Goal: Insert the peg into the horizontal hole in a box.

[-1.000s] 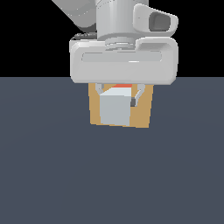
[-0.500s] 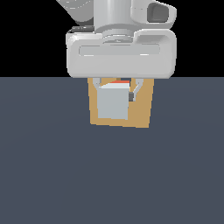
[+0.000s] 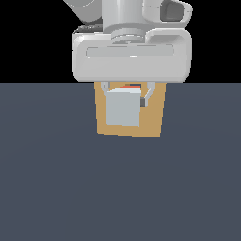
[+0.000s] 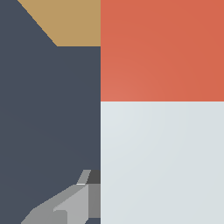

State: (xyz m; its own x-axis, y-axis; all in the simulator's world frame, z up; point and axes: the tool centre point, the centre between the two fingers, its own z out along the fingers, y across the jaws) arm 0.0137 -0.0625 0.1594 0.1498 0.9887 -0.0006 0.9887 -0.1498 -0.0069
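Peg (image 3: 124, 109), clamped between the jaws, hangs before the tan box (image 3: 155, 117).

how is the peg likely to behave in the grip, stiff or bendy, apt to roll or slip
The peg is probably stiff: its edges look straight in both views, with no sag. It is unlikely to roll, since the flat faces and square end give the fingers flat surfaces to press. It may be somewhat slippery, as its grey and orange surfaces look smooth and untextured.
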